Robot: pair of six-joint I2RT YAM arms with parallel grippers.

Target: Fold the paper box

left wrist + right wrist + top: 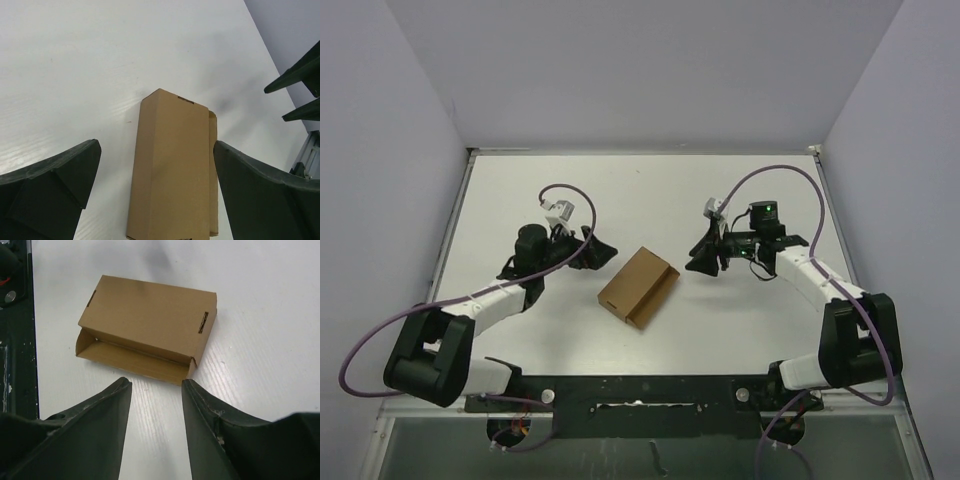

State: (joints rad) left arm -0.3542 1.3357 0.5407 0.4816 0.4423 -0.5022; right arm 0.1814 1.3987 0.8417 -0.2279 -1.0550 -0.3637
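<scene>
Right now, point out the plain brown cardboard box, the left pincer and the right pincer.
plain brown cardboard box [633,282]: top view, on its upper panel.
left pincer [600,245]: top view, midway between its fingertips.
right pincer [698,252]: top view, midway between its fingertips.

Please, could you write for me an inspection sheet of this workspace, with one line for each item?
Surface: white table; the box rests on it.
Job's things: paper box, brown, lying flat between the two arms; one long flap sticks out on the side facing the right arm.
Clutter: nothing seen.
Grippers: left gripper, jaws wide open, empty; right gripper, jaws open, empty; both are apart from the box.
Cables: left purple cable and right purple cable loop above the wrists, not touching the box.
Surroundings: pale walls on three sides; black rail at the near edge.
</scene>
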